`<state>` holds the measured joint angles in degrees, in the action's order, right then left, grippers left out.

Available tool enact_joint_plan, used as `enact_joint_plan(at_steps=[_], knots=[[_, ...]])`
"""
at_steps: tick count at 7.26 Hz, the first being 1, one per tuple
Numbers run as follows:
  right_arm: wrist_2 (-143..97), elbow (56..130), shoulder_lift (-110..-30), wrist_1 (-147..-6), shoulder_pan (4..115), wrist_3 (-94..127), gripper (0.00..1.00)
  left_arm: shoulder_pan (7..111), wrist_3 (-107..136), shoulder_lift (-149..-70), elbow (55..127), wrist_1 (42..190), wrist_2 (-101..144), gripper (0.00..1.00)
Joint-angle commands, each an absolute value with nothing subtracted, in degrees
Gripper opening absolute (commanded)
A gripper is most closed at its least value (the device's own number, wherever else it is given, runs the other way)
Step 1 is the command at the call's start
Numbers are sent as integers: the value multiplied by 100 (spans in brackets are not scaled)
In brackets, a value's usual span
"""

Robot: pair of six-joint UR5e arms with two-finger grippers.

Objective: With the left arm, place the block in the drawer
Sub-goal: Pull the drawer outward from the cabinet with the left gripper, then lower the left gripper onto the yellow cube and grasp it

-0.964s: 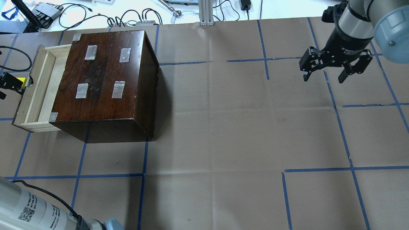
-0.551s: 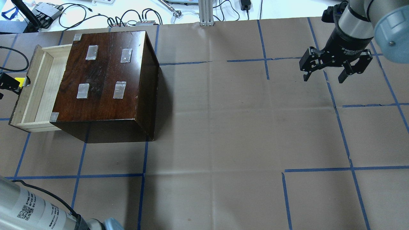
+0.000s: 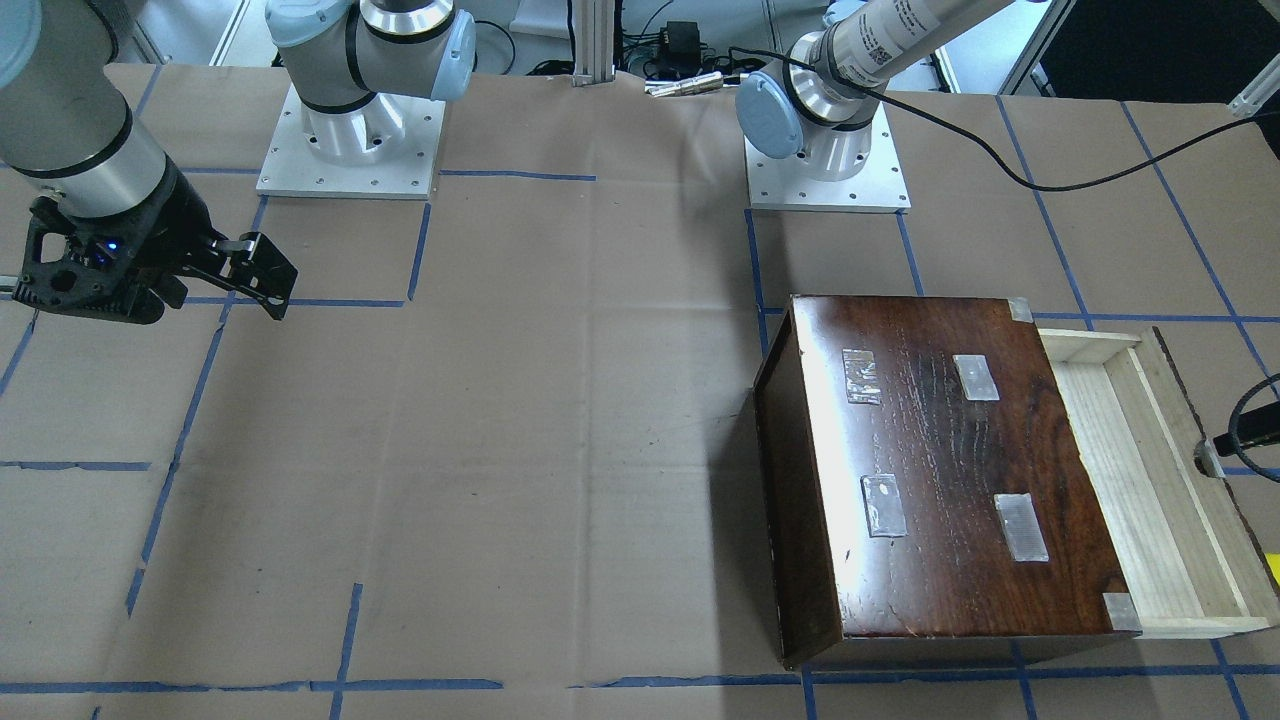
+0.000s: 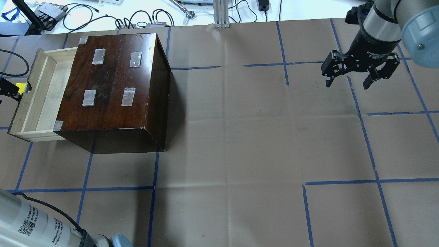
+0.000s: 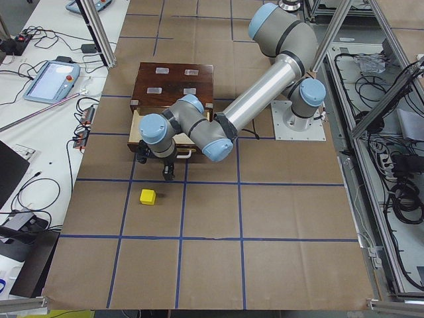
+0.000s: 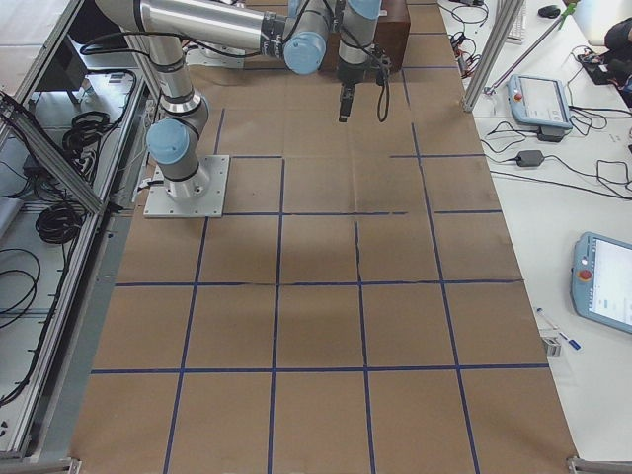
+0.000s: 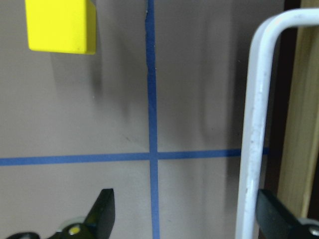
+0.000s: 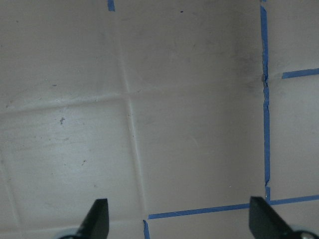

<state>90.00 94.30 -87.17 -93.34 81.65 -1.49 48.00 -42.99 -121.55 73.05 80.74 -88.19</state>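
Observation:
The yellow block [image 5: 147, 197] lies on the table in front of the open drawer [image 4: 37, 96], just beyond its dark front panel; it also shows in the overhead view [image 4: 21, 88] and the left wrist view [image 7: 62, 25]. My left gripper [image 7: 184, 209] is open. The drawer's white handle [image 7: 251, 124] stands between its fingers, close to the right finger [image 7: 274, 214]. The gripper sits at the overhead view's left edge [image 4: 7, 90]. The drawer is pulled well out of the dark-brown box [image 4: 113, 82] and holds nothing. My right gripper [image 4: 348, 82] is open and empty, hovering far right.
Blue tape lines grid the brown paper-covered table [image 4: 240, 137]. Cables and small devices [image 4: 144, 20] lie along the far edge behind the box. The left arm's black cable [image 3: 1000, 160] trails across the table beside the box.
The drawer has slid further out of the box towards the left edge. My left gripper has moved left with its handle. The right arm has not moved.

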Motion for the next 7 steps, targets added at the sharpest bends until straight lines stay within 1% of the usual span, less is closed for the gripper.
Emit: enact_joint_plan(at_steps=[1, 2, 4, 5, 7], knots=[[9000, 9422, -8719, -9334, 8165, -149, 100, 4799, -4307, -12356, 6910, 8068, -8833, 98], [9000, 9422, -8719, -9334, 8165, -149, 100, 4799, -4307, -12610, 6595, 8042, -8824, 98], [9000, 9431, -8719, -9334, 8165, -141, 100, 4799, -4516, -13382, 6005, 7763, -8824, 98], [9000, 9431, -8719, -9334, 8165, -141, 100, 4799, -4726, -13586, 5933, 7482, -8833, 98], [9000, 9431, -8719, -9334, 8165, -149, 100, 4799, -4711, -13754, 5898, 7383, -8929, 98]])
